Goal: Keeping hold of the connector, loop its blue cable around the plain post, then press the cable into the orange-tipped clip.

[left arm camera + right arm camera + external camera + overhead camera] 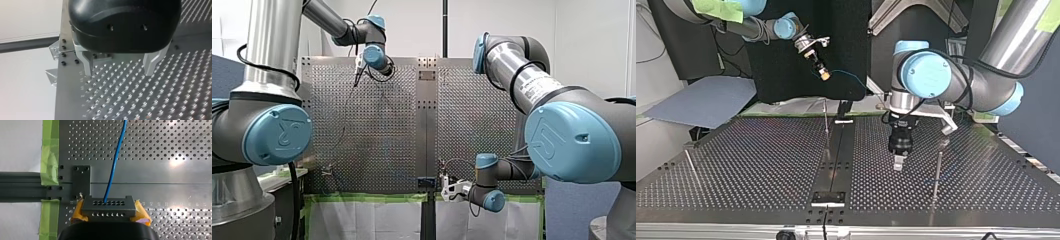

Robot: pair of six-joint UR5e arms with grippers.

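A grey connector (108, 206) with rows of holes sits between the yellow pads (141, 213) of my right gripper (108, 213), which is shut on it. Its blue cable (115, 162) runs straight ahead over the perforated plate. In the top view my right gripper (821, 71) hangs above the far table edge, and the cable (851, 75) trails off to the view's right. My left gripper (119, 71) is open, its metal fingers (87, 65) just above the plate with nothing between them. It points down at the table (898, 162) between two thin posts (826, 125) (937, 172).
A third thin rod (692, 167) leans at the top view's left. A dark centre rail (836, 150) splits the perforated table. Green tape (48, 157) lines the table edge by my right gripper (446, 189). My left gripper (358, 72) is over the table.
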